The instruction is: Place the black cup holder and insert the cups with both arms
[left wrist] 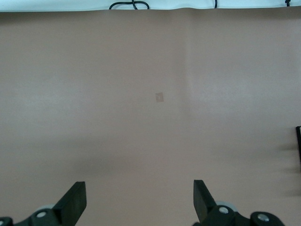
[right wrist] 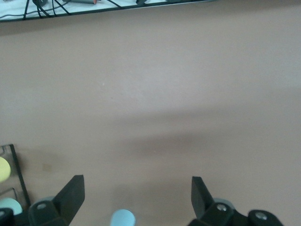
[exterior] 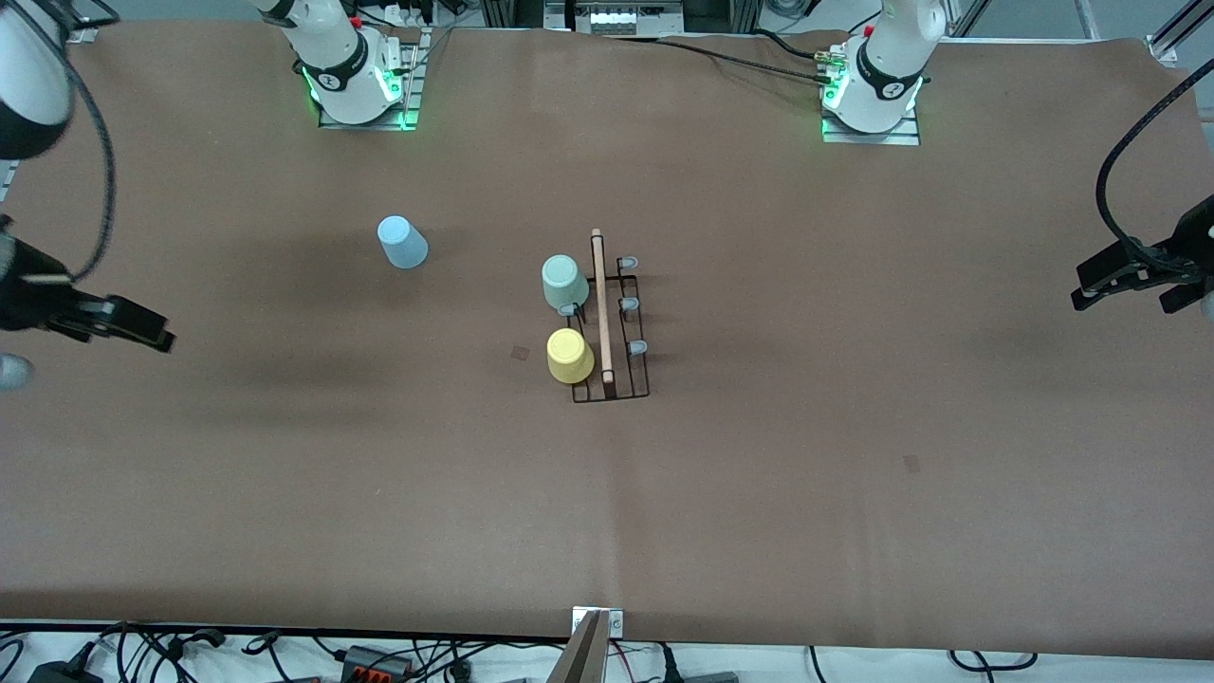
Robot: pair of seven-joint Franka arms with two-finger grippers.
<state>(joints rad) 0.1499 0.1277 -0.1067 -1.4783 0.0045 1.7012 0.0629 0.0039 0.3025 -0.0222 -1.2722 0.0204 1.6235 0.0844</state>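
The black cup holder (exterior: 626, 379) stands mid-table with its wooden rod handle (exterior: 601, 304) on top. A mint green cup (exterior: 564, 282) and a yellow cup (exterior: 570, 356) sit upside down on pegs on its side toward the right arm's end. The light blue cup (exterior: 402, 242) stands upside down on the table, apart, toward the right arm's end. My right gripper (exterior: 156, 334) (right wrist: 136, 194) hangs open and empty at that end of the table; its wrist view shows the blue cup (right wrist: 122, 219). My left gripper (exterior: 1081, 287) (left wrist: 139, 197) hangs open and empty at the left arm's end.
Three bare grey-tipped pegs (exterior: 629, 304) line the holder's side toward the left arm's end. A brown mat (exterior: 854, 474) covers the table. Cables and plugs (exterior: 379, 659) lie along the table edge nearest the front camera.
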